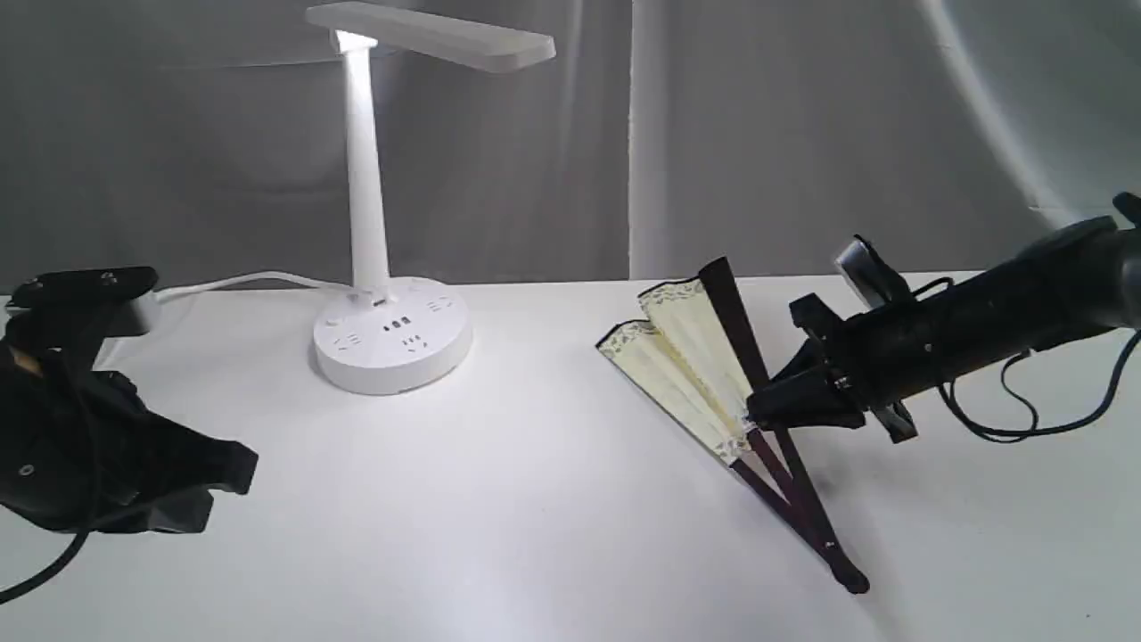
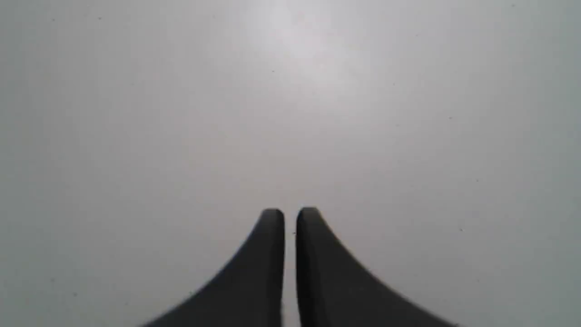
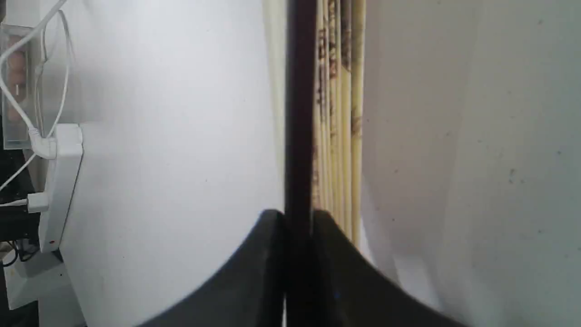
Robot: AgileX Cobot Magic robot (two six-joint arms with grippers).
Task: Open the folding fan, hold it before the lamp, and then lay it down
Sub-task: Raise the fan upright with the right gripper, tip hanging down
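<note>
The folding fan (image 1: 686,357) is partly spread on the right of the white table, its pivot end low near the front and its cream pleats rising toward the back. My right gripper (image 1: 758,406) is shut on its upper dark guard just above the ribs. In the right wrist view the two fingers (image 3: 297,215) clamp that dark guard (image 3: 299,113), with the cream pleats (image 3: 340,113) stacked beside it. The white lamp (image 1: 365,178) stands at the back left, lit, on a round base with sockets. My left gripper (image 1: 236,468) hovers low at the far left, shut and empty (image 2: 290,215).
The lamp's white cord (image 1: 232,283) runs left along the table's back edge. A white power strip (image 3: 59,181) with plugged cables shows in the right wrist view. A grey curtain (image 1: 758,134) hangs behind the table.
</note>
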